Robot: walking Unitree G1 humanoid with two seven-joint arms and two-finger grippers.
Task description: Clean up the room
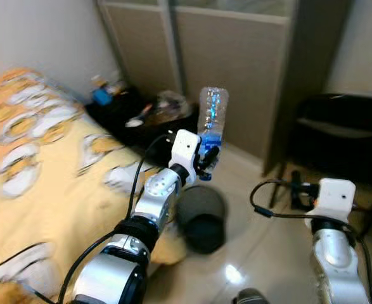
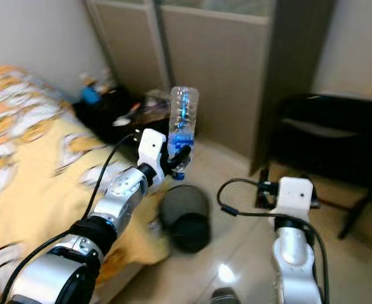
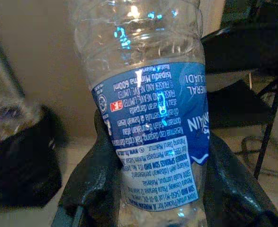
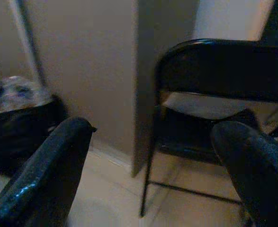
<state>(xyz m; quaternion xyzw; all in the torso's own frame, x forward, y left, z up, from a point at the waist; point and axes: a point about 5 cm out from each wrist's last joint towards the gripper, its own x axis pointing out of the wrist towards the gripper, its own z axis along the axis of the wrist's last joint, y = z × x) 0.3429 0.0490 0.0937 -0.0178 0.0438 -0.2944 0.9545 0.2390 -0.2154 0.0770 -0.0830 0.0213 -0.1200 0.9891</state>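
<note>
Left pincer [image 1: 206, 154] pinching the plastic bottle [image 1: 211, 116] upside down by its blue label, above the dark bin [image 1: 201, 215] beside the bed [image 1: 40, 164]. Best lowered over the bin mouth before letting go. Right pincer [image 4: 153, 175] spread, idle

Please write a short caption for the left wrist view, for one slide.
Left gripper clamps a clear plastic bottle at its blue label; a black folding chair stands behind.
</note>
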